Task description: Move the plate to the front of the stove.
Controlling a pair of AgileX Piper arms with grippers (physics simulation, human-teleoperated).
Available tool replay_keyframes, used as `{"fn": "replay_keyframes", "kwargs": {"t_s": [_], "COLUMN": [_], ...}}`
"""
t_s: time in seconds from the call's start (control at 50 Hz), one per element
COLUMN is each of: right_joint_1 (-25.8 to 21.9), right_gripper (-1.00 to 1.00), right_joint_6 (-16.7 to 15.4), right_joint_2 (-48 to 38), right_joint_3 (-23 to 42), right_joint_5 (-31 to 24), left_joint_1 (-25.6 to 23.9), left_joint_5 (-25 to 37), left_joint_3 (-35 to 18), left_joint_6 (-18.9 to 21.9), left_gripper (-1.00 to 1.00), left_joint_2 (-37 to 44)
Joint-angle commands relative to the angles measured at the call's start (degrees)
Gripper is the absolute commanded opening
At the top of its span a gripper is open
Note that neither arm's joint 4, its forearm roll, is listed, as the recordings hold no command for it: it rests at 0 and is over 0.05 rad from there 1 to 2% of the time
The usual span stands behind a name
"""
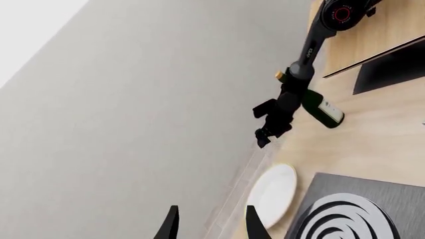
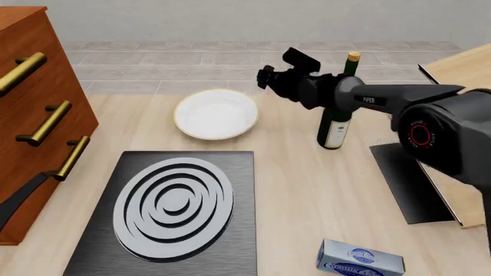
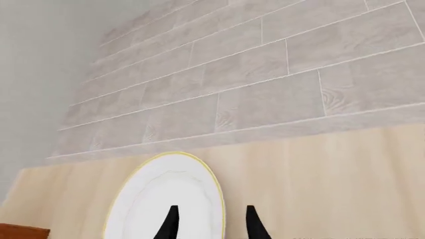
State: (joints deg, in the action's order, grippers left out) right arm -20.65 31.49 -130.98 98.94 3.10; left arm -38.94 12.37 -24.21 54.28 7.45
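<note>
The white plate (image 2: pixel 216 114) with a gold rim lies flat on the table just beyond the stove (image 2: pixel 172 207), a dark grey slab with silver ring burner. My right gripper (image 2: pixel 266 76) hangs in the air above and to the right of the plate's far rim. In the right wrist view, the right gripper (image 3: pixel 211 226) is open and empty, with the plate (image 3: pixel 166 199) below its fingers. My left gripper (image 1: pixel 212 229) is open with nothing between its fingers, raised and apart from the plate (image 1: pixel 275 194) and stove (image 1: pixel 359 214).
A green wine bottle (image 2: pixel 337 115) stands upright right of the plate, behind the right arm. A plain dark flat rectangle (image 2: pixel 410 181) lies at the right. A blue box (image 2: pixel 360 261) sits near the front edge. A wooden drawer cabinet (image 2: pixel 31 115) stands at the left.
</note>
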Motion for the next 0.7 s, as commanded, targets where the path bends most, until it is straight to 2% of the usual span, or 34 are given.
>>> {"fn": "replay_keyframes", "kwargs": {"t_s": [0.02, 0.22, 0.24, 0.4, 0.44, 0.48, 0.7], "right_joint_1": [-1.4, -3.5, -3.9, -6.2, -7.1, -7.2, -9.7], "right_gripper": [1.00, 1.00, 1.00, 1.00, 1.00, 1.00, 1.00], "right_joint_6": [-1.9, -3.4, -4.6, -6.0, -5.5, -7.0, -8.0], "right_joint_2": [8.0, 14.5, 15.6, 21.9, 23.6, 25.1, 32.7], "right_joint_3": [-7.5, -15.5, -16.3, -23.2, -25.2, -26.5, -35.6], "right_joint_5": [3.1, 6.8, 7.1, 9.8, 10.4, 10.9, 14.2], "left_joint_1": [-0.9, -1.9, -1.9, -2.5, -2.7, -2.9, -3.5], "left_joint_5": [-1.7, -4.2, -4.5, -5.5, -5.7, -5.8, -6.7], "left_joint_3": [0.4, 0.8, 0.6, -0.1, -0.4, -0.7, -0.8], "left_joint_6": [-0.7, -1.4, -1.7, -2.1, -2.3, -2.6, -4.0], "left_gripper": [1.00, 1.00, 1.00, 1.00, 1.00, 1.00, 1.00], "left_joint_2": [0.5, 2.0, 2.2, 2.6, 2.8, 2.8, 2.8]}}
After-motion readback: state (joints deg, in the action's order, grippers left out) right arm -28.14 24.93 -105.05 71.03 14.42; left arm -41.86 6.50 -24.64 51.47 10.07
